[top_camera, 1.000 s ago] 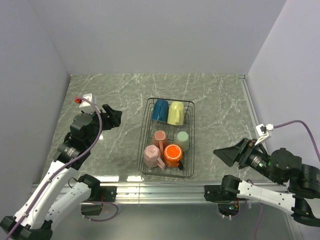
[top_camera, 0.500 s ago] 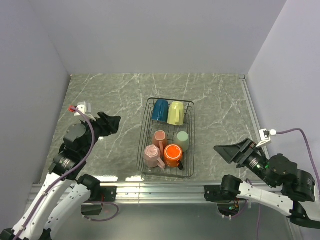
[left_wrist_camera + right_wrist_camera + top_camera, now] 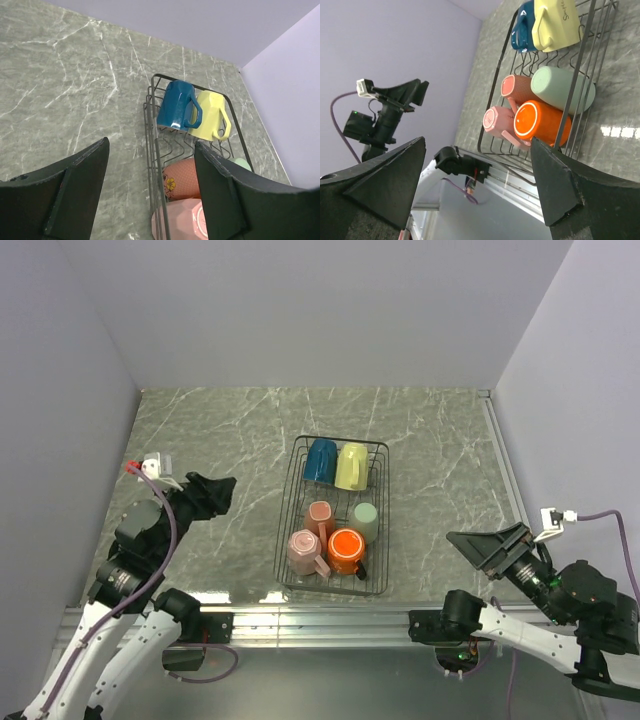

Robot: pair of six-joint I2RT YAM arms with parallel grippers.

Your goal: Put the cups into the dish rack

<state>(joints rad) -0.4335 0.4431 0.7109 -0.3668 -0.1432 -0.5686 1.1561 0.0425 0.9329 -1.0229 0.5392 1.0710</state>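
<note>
The black wire dish rack (image 3: 290,510) stands mid-table and holds several cups, two lying on their sides and four upside down. Blue (image 3: 320,459) and pale yellow (image 3: 351,465) lie at its far end. A dotted pink one (image 3: 319,515) and a mint one (image 3: 364,517) stand in the middle. A plain pink one (image 3: 305,551) and an orange one (image 3: 346,551) stand at the near end. My left gripper (image 3: 215,492) hangs open left of the rack, holding nothing (image 3: 151,144). My right gripper (image 3: 478,545) is open and empty, right of the rack and near the front edge (image 3: 479,141).
Lilac walls close the table on the left, far and right sides. A metal rail (image 3: 320,620) runs along the near edge with both arm bases on it. Bare marble lies left and right of the rack. The left arm (image 3: 390,110) shows in the right wrist view.
Both arms have moved a little, the left gripper sliding near-left and the right gripper moving right. The right jaws have spread a little wider. The cups have not moved.
</note>
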